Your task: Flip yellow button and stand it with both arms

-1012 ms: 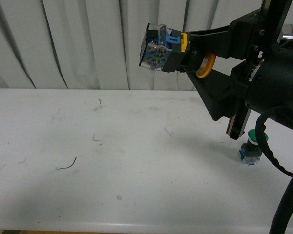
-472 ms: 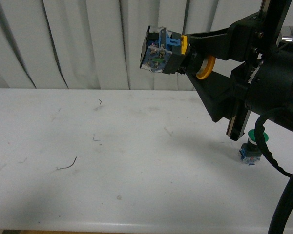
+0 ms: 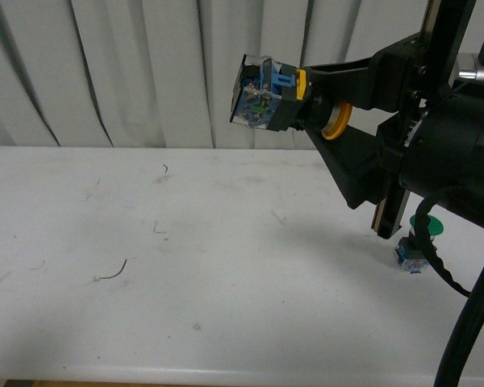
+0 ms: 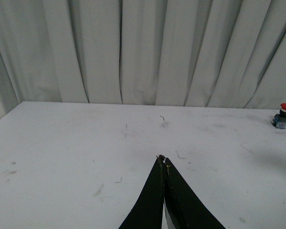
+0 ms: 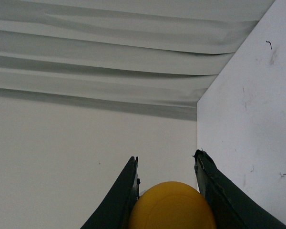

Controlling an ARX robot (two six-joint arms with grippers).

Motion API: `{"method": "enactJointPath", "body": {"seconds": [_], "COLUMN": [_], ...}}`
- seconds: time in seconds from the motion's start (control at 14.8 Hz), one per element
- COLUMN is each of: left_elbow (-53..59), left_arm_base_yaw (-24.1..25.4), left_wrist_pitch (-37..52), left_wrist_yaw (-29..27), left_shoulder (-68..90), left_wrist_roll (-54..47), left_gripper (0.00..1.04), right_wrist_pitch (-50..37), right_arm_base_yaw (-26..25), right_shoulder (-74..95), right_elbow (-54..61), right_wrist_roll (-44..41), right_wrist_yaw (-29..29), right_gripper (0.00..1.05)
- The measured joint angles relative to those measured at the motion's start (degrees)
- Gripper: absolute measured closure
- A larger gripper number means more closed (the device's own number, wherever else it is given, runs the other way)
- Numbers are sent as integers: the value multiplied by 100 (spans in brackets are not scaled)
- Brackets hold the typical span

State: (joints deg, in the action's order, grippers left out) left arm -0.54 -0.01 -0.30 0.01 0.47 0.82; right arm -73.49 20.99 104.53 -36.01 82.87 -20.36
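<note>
Between the right gripper's [image 3: 305, 98] jaws sits the yellow button [image 3: 262, 90], pinched at the collar and held high above the table [image 3: 185, 242], lying sideways with its contact block pointing toward the left arm's side. Left gripper [image 4: 163, 160] hovers over the surface, jaws pressed together, nothing in them. So I'd say pickup's done; the flip, handoff and standing it up aren't. Green button [image 3: 415, 246] stands near the right edge. No readable labels anywhere.

Green-capped button [image 3: 409, 256], partly hidden behind the right arm [image 3: 452, 161]
</note>
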Motion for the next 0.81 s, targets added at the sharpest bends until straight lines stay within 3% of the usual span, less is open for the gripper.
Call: {"method": "enactJointPath", "body": {"seconds": [0.2, 0.4, 0.61, 0.67, 0.81], "left_elbow": [-2, -2, -2, -2, -2], "left_arm_base_yaw": [0, 0, 0, 0, 0], "left_wrist_pitch": [7, 9, 9, 9, 7], "left_wrist_yaw": [-2, -2, -2, -2, -2], "left_shoulder": [0, 0, 0, 0, 0], "left_wrist_roll": [4, 2, 2, 2, 2], "left_gripper": [102, 88, 54, 41, 18], "right_wrist_pitch": [2, 11, 22, 35, 896], "right_arm_base_yaw": [2, 0, 0, -7, -131], "right_shoulder": [0, -24, -472, -667, -962], "right_elbow": [0, 0, -70, -221, -555], "right_wrist_roll": [-31, -192, -1565, -2396, -4450], "right_wrist_yaw": [0, -2, 254, 533, 1403], "right_gripper": [71, 71, 71, 71, 71]}}
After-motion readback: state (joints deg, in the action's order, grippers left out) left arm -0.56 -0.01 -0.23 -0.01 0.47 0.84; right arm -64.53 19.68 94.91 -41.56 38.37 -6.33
